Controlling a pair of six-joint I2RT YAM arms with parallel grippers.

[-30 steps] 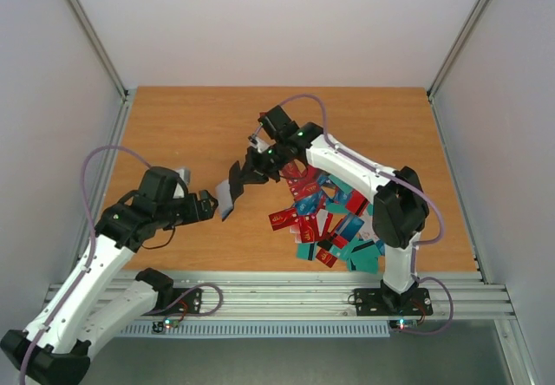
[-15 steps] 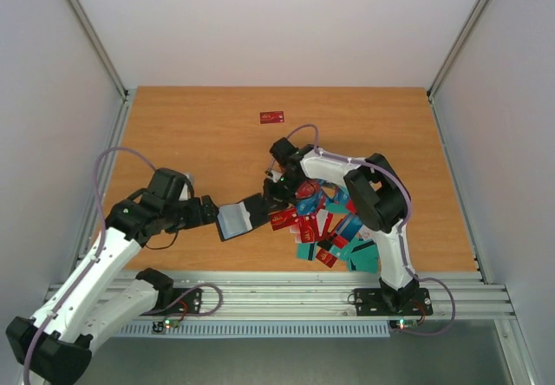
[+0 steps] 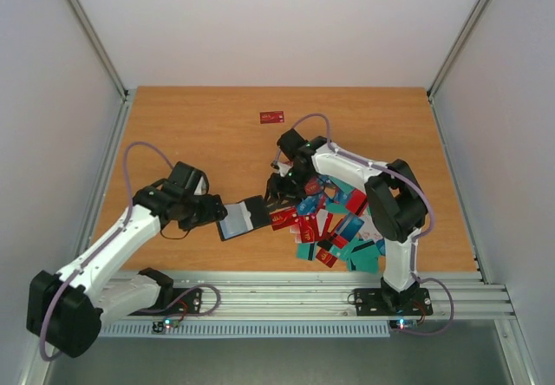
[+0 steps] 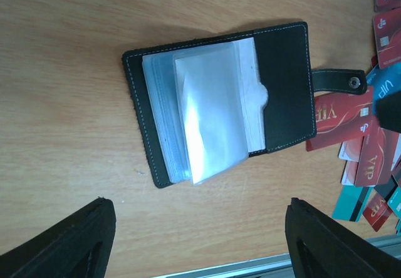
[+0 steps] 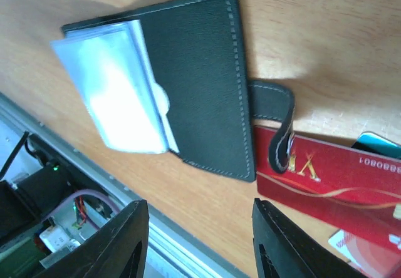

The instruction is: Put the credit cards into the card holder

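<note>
The wooden tabletop (image 3: pixel 191 133) carries everything. On its near right part lies the heap of credit cards (image 3: pixel 334 229), red, teal, blue and white, overlapping at all angles, some showing dark stripes.

The card holder (image 3: pixel 241 220) lies flat and open just left of that heap, close to the tabletop's front edge and between the two arms. It is black and leather-like, with pale stitching running round its border. A stack of clear plastic sleeves (image 4: pixel 213 112) is fanned across its inner face and glares white under the light. Whether any sleeve has a card in it cannot be told. A black pocket panel with a half-round notch covers the sleeves' ends on the heap side. From that side a short strap (image 4: pixel 338 81) with a metal snap sticks out and rests on a red VIP card (image 5: pixel 326 171) at the heap's edge.

The left end effector (image 3: pixel 214 212) hangs at the holder's left side, its fingers spread wide with nothing between them. The right end effector (image 3: pixel 276 192) hovers over the strap side of the holder, its fingers parted and empty.

A lone red card (image 3: pixel 272 117) lies farther back on the tabletop, well apart from the heap
</note>
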